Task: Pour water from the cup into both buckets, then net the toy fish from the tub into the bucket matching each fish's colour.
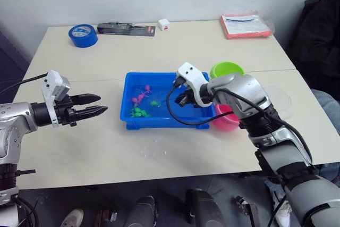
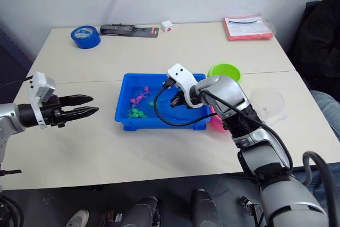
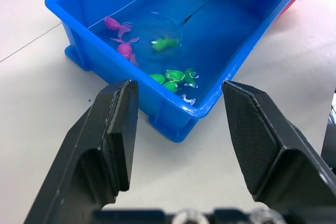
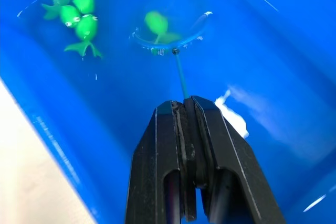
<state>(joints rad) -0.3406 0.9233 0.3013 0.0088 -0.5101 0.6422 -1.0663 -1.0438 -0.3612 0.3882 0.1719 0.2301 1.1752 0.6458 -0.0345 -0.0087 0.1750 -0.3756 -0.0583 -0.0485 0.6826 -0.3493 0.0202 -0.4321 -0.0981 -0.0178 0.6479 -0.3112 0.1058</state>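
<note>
The right gripper is clamped on the thin dark stick of the net, and the stick runs straight out from the fingertips, so the hoop lies dead ahead along the fingers' own line, down in the tub. Inside that hoop sits 1 green fish, apparently resting on the mesh at the water's surface; whether it is fully cradled or just overlapping the rim I cannot tell. Off to one side of the hoop, clear of the rim, 3 more green fish lie together, and the pink fish cluster beyond the hoop, further from the fingertips. The coming move, as I judge it, turns on this: the catch hangs at the far end of a long lever, so the lift should keep the hoop level as it rises, then carry it to the green bucket, which stands just behind the right wrist, with the pink bucket beside it and partly hidden by the arm. The left gripper hovers well apart from the tub's near side, fingers spread and empty, pointing toward it.
</note>
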